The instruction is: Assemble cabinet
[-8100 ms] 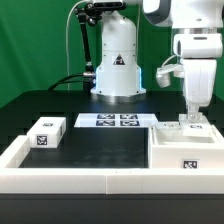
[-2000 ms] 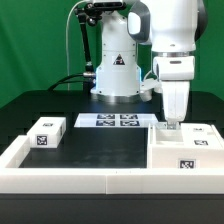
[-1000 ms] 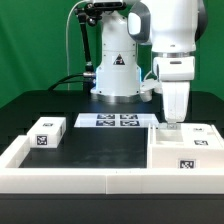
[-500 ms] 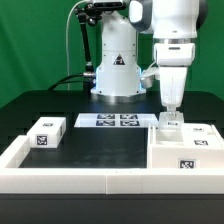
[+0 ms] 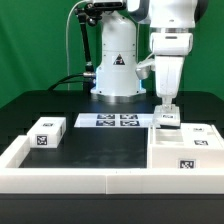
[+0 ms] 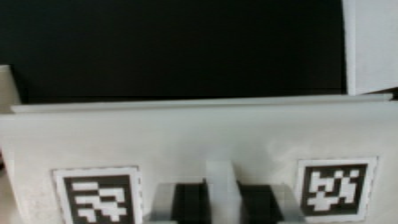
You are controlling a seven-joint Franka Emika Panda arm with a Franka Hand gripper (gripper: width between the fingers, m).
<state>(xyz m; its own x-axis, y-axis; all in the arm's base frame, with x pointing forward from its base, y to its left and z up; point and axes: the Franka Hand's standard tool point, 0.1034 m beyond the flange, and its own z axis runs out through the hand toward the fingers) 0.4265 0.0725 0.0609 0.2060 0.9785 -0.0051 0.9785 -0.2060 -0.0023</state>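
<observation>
The white cabinet body stands at the exterior view's right, with a tag on its front. My gripper hangs over its left end, shut on a small white panel with a tag, held just above the body. In the wrist view the panel fills the lower half and shows two tags. The dark fingers pinch its thin upright edge at my gripper. A small white block with tags lies at the exterior view's left.
The marker board lies flat at the back middle, in front of the robot base. A low white rim edges the table's front and sides. Black table surface lies between the block and the cabinet body.
The gripper came over from the right, went down onto the cabinet body, and has since risen and shifted slightly left with the small white panel in its fingers.
</observation>
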